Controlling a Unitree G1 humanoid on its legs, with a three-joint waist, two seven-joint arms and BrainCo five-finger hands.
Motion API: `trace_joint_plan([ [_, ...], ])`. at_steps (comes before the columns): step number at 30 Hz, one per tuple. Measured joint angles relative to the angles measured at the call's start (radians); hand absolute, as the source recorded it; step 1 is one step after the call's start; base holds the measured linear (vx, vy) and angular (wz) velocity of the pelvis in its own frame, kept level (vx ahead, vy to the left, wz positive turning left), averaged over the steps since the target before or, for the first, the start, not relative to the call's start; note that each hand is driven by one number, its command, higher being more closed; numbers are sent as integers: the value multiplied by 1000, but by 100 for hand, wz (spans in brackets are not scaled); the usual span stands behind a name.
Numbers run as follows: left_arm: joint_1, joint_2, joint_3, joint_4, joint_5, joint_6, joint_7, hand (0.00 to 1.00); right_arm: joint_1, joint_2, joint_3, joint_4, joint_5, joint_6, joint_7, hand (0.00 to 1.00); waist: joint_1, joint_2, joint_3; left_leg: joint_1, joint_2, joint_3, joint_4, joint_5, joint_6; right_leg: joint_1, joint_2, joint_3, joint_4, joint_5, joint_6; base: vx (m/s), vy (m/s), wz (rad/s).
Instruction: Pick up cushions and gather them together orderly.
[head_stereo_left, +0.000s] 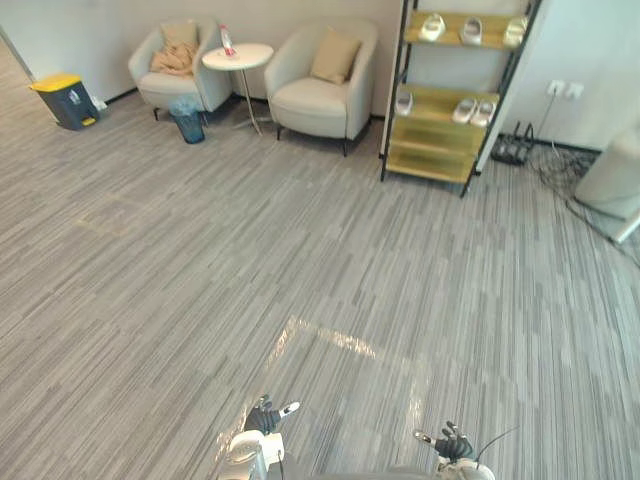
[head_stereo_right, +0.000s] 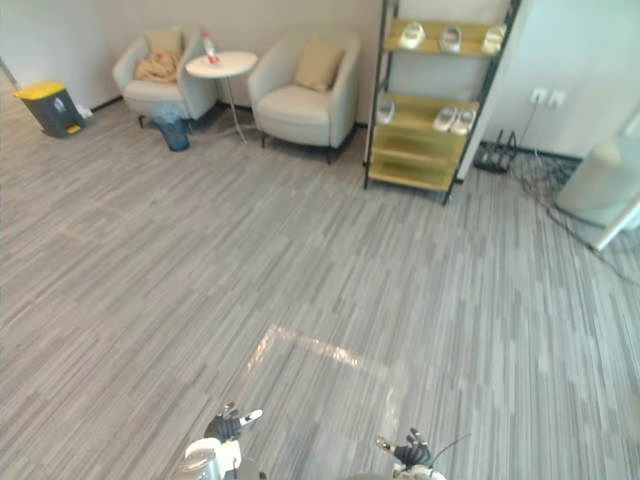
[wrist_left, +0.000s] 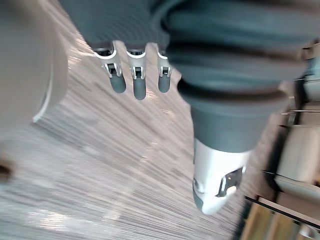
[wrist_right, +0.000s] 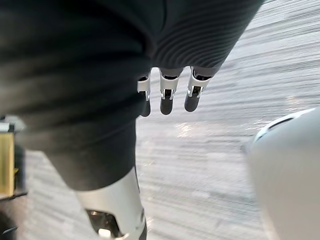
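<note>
At 12 o'clock, well apart: tan square fabric cushion (head_stereo_left: 335, 55) leaning on back of beige armchair (head_stereo_left: 320, 100). At 11 o'clock: second tan cushion (head_stereo_left: 180, 33). Left hand (head_stereo_left: 263, 416), right hand (head_stereo_left: 452, 442) at 6 o'clock, fingers loosely straight, empty, presumably kept free for grasping.

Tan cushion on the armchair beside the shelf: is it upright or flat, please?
Upright: the tan square cushion leans against the cream armchair's backrest.
</note>
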Motion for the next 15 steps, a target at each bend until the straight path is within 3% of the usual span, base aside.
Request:
trace_joint_plan([
  [1, -1, -1, 0, -2, 0, 0, 0, 0, -2, 4, 0, -1, 0, 0, -1, 0, 0, -3, 1, -9, -11, -4, -66, 0, 0, 12, -4, 0, -7, -5, 8, 400, 14, 0],
  [3, -6, 0, -15, -6, 0, 0, 2, 0, -5, 11, 1, -1, -1, 0, -1, 0, 4, -2, -4, -16, -89, -117, -438, 67, -2, 50, -26, 16, -18, -46, 54, 423, 111, -14],
  [4, -6, 0, -23, -6, 0, 0, 3, 0, -6, 11, 1, 1, -1, 0, -1, 0, 6, -1, -7, -19, -102, -144, -469, 102, -7, 51, -29, 22, -12, -58, 61, 427, 222, -43],
  [5, -7, 2, -37, -6, -1, 1, 4, 0, -4, 13, 1, 7, -2, 3, -2, 0, 18, -19, -18, -13, -141, -179, -459, 182, -17, 52, -56, 57, 10, -96, 89, 355, 215, -37],
  [7, -12, 16, -40, 2, -1, 4, 4, 0, -3, 36, 6, 7, -3, 7, -2, 0, 20, -52, -37, 8, -168, -121, -449, 143, 4, 35, -100, 107, 77, -104, 100, 537, 253, -55],
  [8, -17, 21, -39, 7, -1, 6, 3, 0, 2, 44, 21, 6, -5, 8, 1, 0, 35, -62, -37, 46, -172, -77, -435, 114, 24, -30, -118, 169, 238, -94, 113, 482, 211, -67],
  [9, -16, 22, -40, 9, -1, 7, 2, 0, -2, 45, 23, 5, -7, 8, 1, 0, 35, -64, -38, 61, -173, -66, -436, 108, 31, -51, -122, 182, 295, -85, 123, 483, 272, -69],
  [10, -16, 29, -50, 31, -1, 8, 2, 0, -6, 51, 18, -3, -27, 7, 1, 0, 33, -61, -35, 147, -182, -51, -471, 91, 55, -128, -139, 205, 519, -52, 144, 295, 164, -27],
  [12, -7, 37, -66, 45, -1, 8, 2, 0, -5, 52, 16, -2, -44, 7, 3, 0, 29, -45, -37, 250, -179, -42, -538, 88, 61, -149, -139, 162, 586, -63, 138, 370, 169, -12],
  [15, 4, 49, -70, 48, -2, 7, 2, 0, -7, 60, 15, 2, -44, 6, 8, 0, 27, -42, -48, 322, -159, -36, -612, 87, 60, -173, -125, 68, 474, -76, 118, 213, 50, 2],
])
